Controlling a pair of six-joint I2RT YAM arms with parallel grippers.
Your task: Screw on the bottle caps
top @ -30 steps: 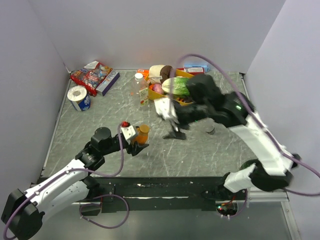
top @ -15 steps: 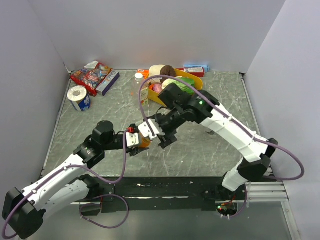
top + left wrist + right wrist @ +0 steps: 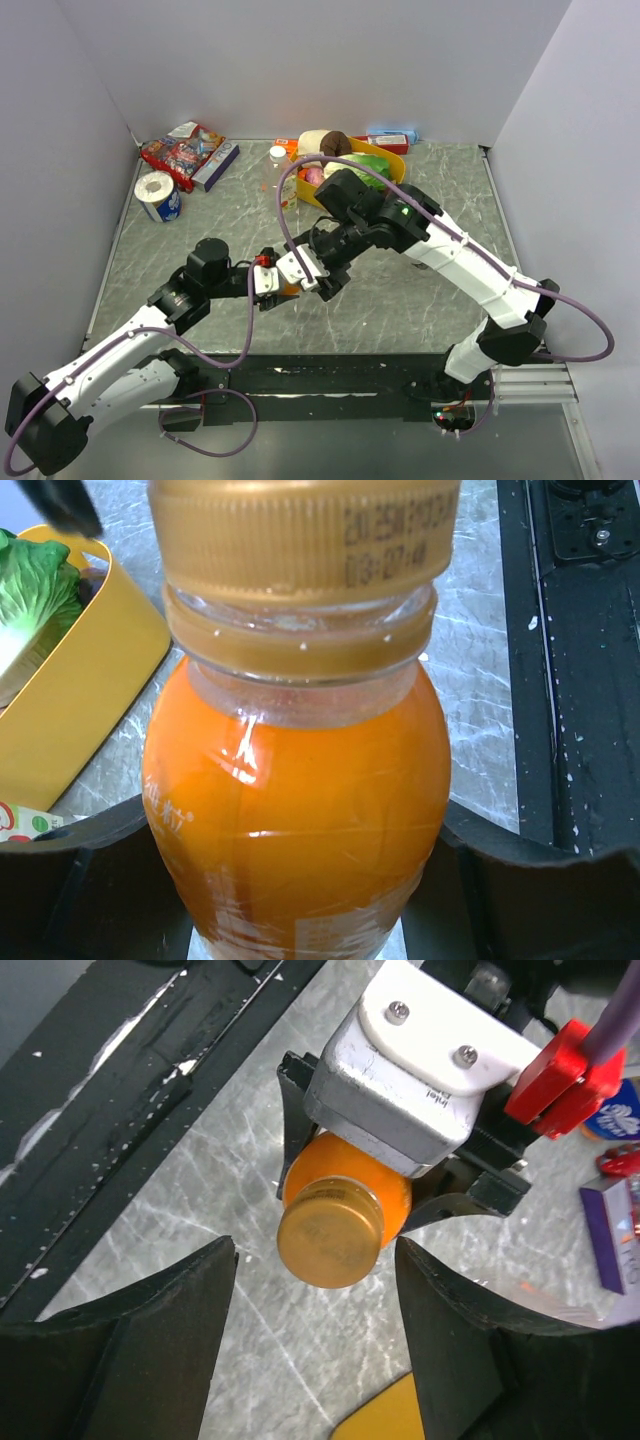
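Found bare tabletop (image 3: 420,300) right of and behind grip; black front rail (image 3: 350,372) near. Pinched orange drink bottle (image 3: 300,810) at mid-tabletop between left fingers (image 3: 90,880), gold cap (image 3: 330,1230) on neck. Spread right fingers (image 3: 150,1330) either side of cap, apart from it. Saw lettuce (image 3: 30,590) in yellow tray (image 3: 80,700) just beside.

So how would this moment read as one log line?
left gripper: shut on orange bottle | gold cap: sitting on bottle | right gripper: open, straddling cap, not touching
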